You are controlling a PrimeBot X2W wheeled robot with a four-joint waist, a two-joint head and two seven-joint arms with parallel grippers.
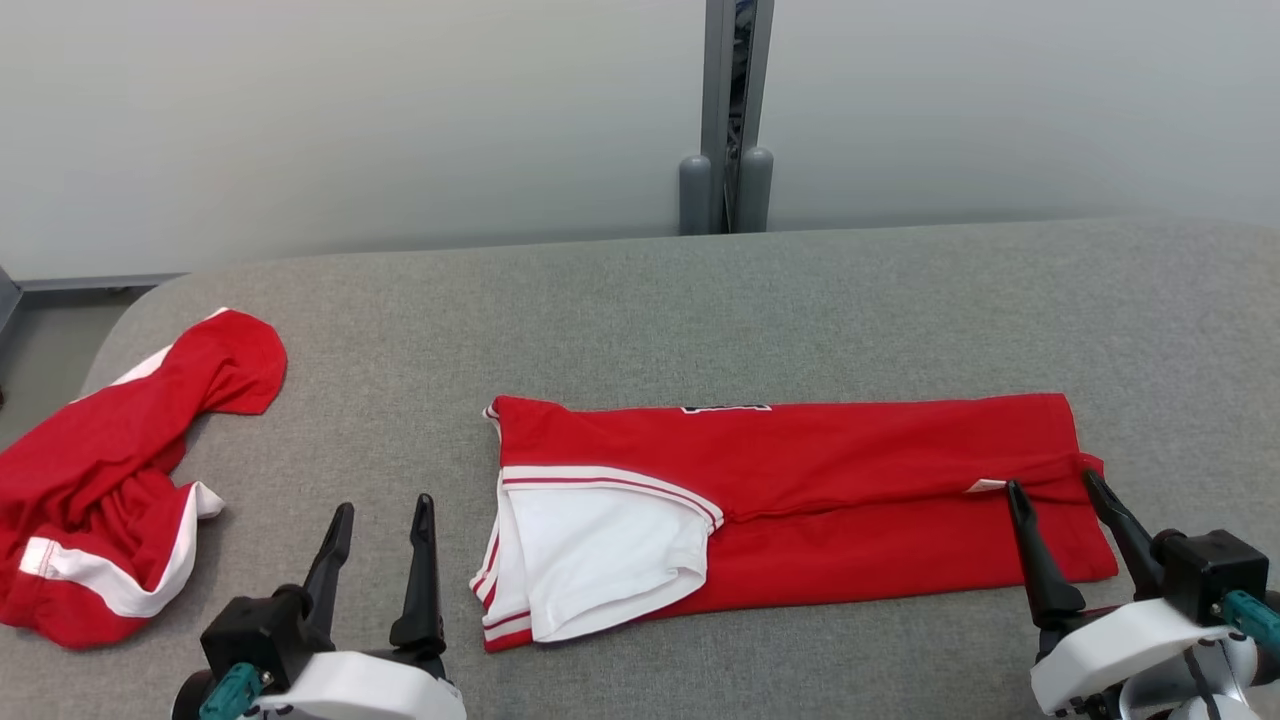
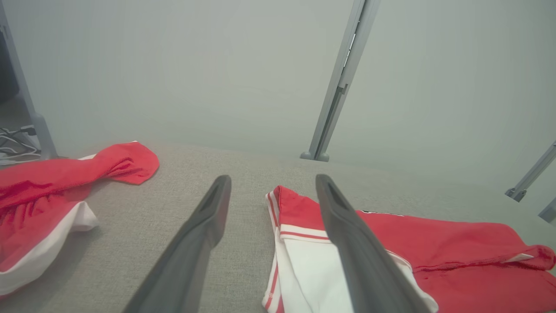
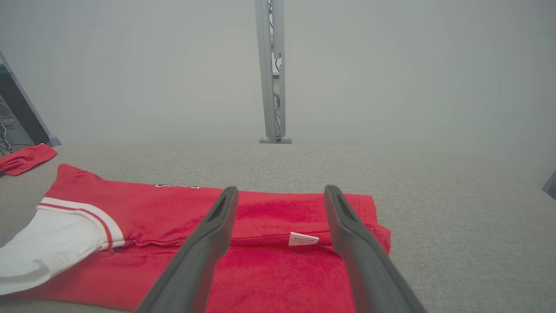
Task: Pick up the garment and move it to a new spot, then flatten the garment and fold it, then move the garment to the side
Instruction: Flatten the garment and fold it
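- On the grey table [image 1: 760,300], the garment [image 1: 860,470] is lying folded in a long strip.
- Both grippers are hanging released, left gripper [image 1: 385,505] by the sleeve [image 1: 600,560], right gripper [image 1: 1051,482] over the hem [image 1: 1072,430].
- Next fold is probably needing every layer pinched.

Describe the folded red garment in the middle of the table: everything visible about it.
The folded garment is red, soft knit-looking cloth, lying flat as a long band, folded lengthwise, on the grey fabric-covered table. At its left end a white panel with red-and-white striped trim lies on top. A small white label shows near the right end. The open right gripper hangs over that end; it is not touching the cloth.
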